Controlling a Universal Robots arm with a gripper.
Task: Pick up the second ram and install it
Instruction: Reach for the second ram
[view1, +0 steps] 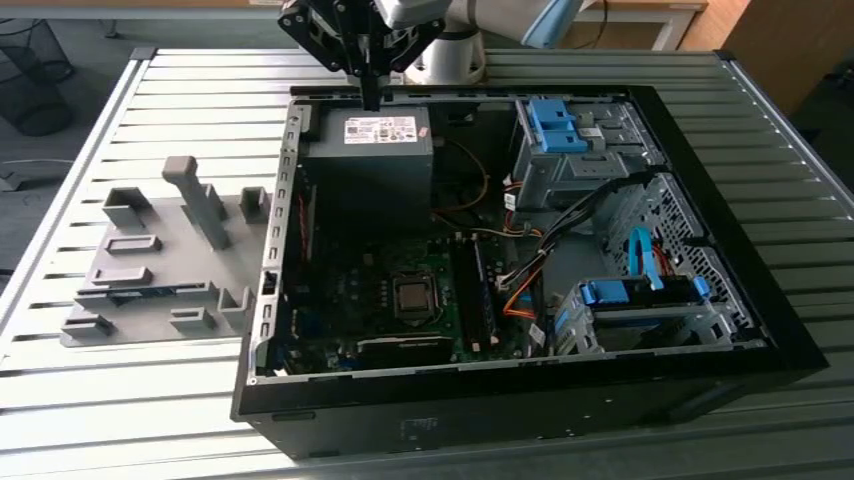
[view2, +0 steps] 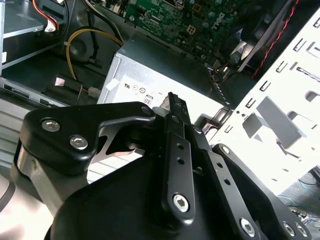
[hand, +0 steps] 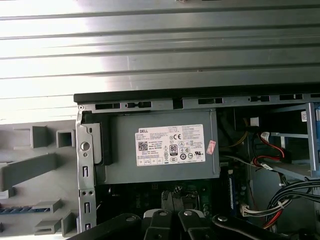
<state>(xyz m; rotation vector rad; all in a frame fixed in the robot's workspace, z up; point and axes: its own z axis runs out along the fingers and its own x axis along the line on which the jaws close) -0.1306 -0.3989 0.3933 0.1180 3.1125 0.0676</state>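
Gripper (view2: 172, 100) jaws read closed with nothing between them, fingertips meeting in one point. It hangs just above the power supply (hand: 165, 145), at the corner of the open case (view1: 534, 400) nearest the arm's base. The motherboard (view1: 400, 300) is further down inside the case. The second ram (hand: 20, 210) isn't in hand. In the first wrist view I see it as a thin blue-green strip in the grey fixture (view1: 147, 260), outside the case on the exterior view's left and well apart from the fingers. My read on handling: light, stiff, thin and easy to damage, with chips on the faces and contacts along one long edge. I'd pinch across the flat faces near mid-length, on the edge opposite the contacts, gently and squarely so it doesn't twist in the jaws. I can't tell how deep it sits in the fixture slot.
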